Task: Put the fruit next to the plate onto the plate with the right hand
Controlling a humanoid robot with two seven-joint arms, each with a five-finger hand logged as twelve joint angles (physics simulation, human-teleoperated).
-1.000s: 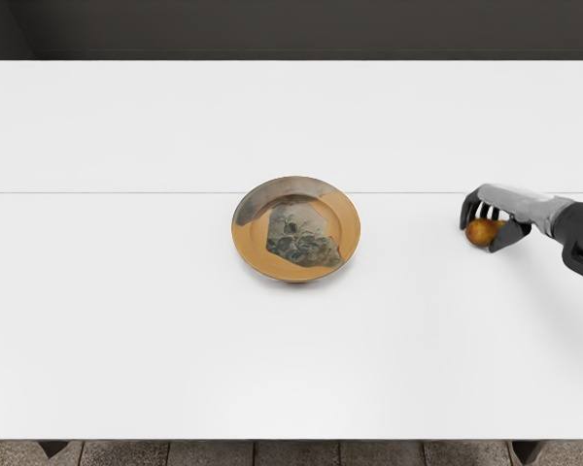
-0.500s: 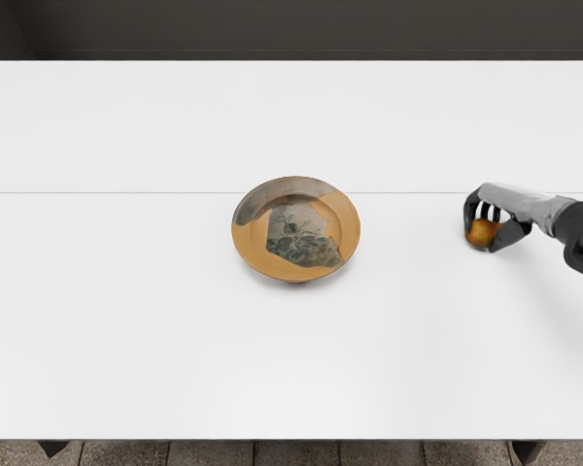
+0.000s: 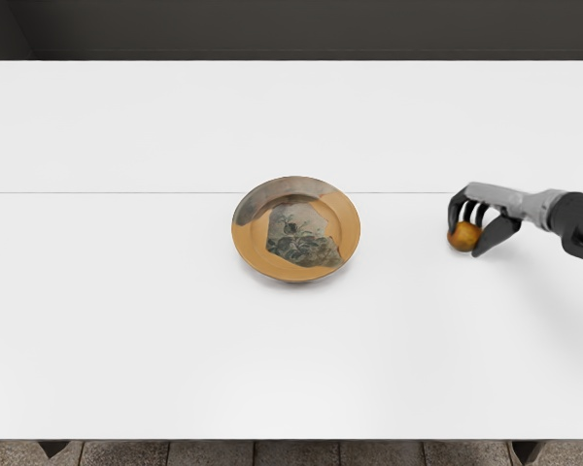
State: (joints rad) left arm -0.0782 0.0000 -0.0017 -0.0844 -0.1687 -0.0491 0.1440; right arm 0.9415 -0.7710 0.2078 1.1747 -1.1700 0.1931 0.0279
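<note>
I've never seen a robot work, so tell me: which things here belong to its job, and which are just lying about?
Belongs to the job: fruit; right hand, gripping the fruit; plate.
Just there: the white table underneath.

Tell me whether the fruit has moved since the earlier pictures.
Yes. The fruit, held in the right robot hand, has shifted left toward the plate.
</note>
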